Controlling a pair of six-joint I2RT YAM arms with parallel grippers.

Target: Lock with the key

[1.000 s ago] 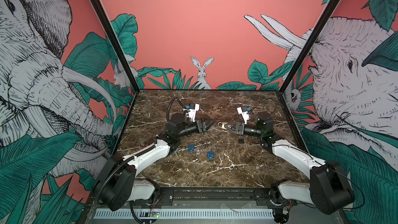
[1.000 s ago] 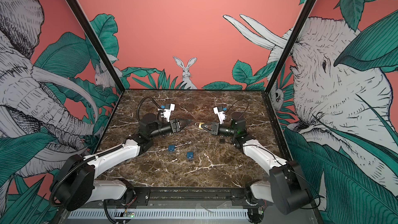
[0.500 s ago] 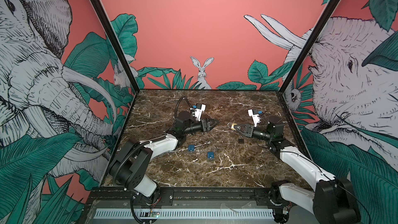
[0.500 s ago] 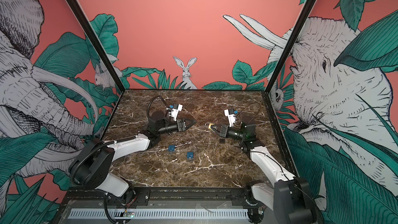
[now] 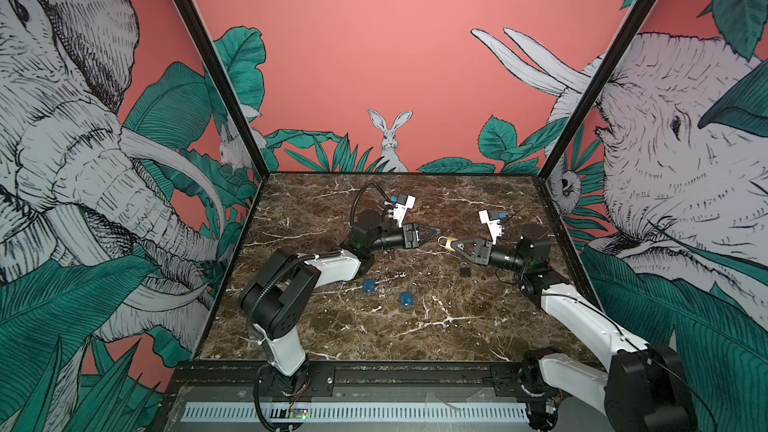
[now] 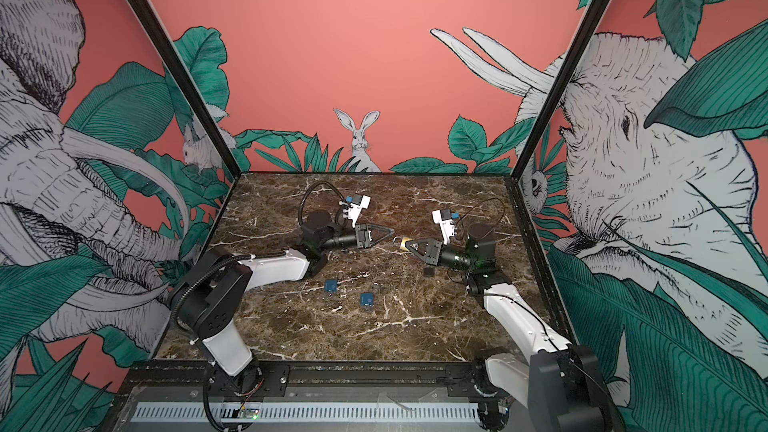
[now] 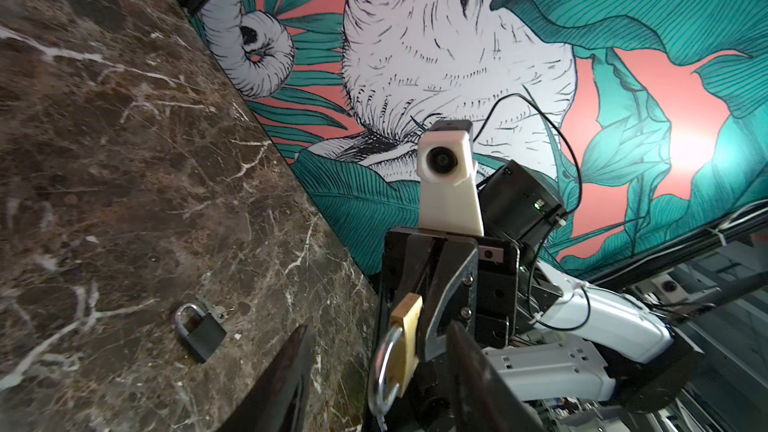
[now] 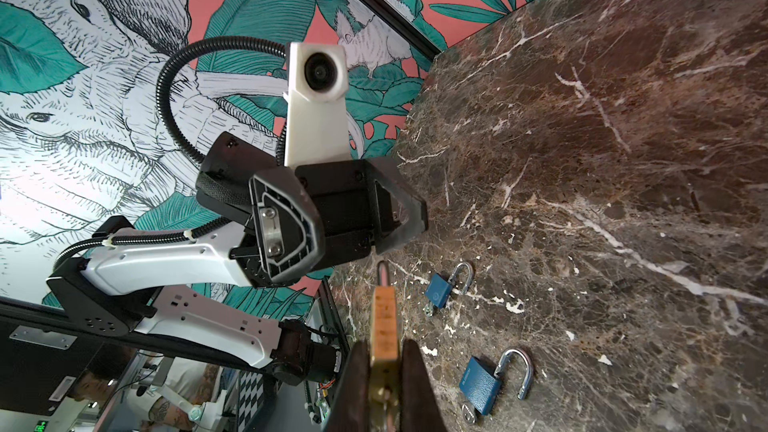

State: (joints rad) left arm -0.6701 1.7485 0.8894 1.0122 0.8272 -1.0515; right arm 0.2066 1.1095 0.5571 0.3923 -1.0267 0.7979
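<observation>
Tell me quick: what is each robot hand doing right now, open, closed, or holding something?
Left hand: open, holding nothing.
Right hand: closed on the brass padlock.

Brass rectangular padlock is clamped by its body in the right gripper, with the steel shackle pointed towards the left gripper. Left gripper is seen head-on, jaws spread, nothing between them. Nearer blue padlock and farther blue padlock are laid on the brown marble tabletop, shackles swung open, a small key at each base.
</observation>
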